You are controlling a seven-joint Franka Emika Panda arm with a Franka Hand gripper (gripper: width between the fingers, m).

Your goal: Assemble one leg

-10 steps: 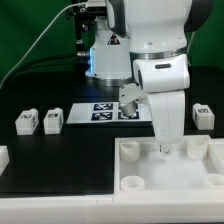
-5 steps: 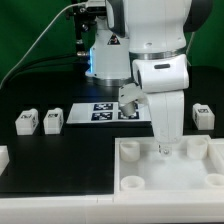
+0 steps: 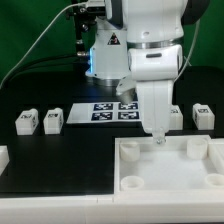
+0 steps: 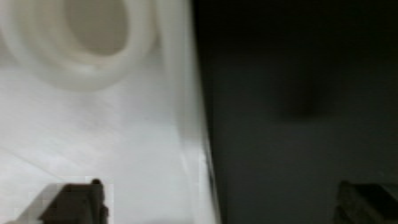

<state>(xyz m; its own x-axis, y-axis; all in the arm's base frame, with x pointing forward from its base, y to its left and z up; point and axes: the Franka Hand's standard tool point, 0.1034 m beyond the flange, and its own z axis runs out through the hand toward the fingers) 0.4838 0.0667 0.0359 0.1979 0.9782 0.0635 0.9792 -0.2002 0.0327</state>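
Two legs (image 3: 27, 121) (image 3: 53, 119) stand on the black table at the exterior view's left, each a small white block with a tag. A third leg (image 3: 203, 113) stands at the right. A white piece (image 3: 176, 116), partly hidden behind the arm, may be another leg. My gripper (image 3: 157, 138) points down over the back wall of the large white tray-like part (image 3: 165, 170), between its two back corner sockets. In the wrist view the gripper (image 4: 222, 205) is open wide with nothing between the fingers (image 4: 71, 200). A socket ring (image 4: 89, 40) and the part's edge show below.
The marker board (image 3: 105, 111) lies on the table behind the arm. A white block (image 3: 3, 156) sits at the left edge. The robot base and cables stand at the back.
The hand has turned about its axis and shifted a little toward the exterior view's left. The block on the hand's side still shows. The legs have not moved.
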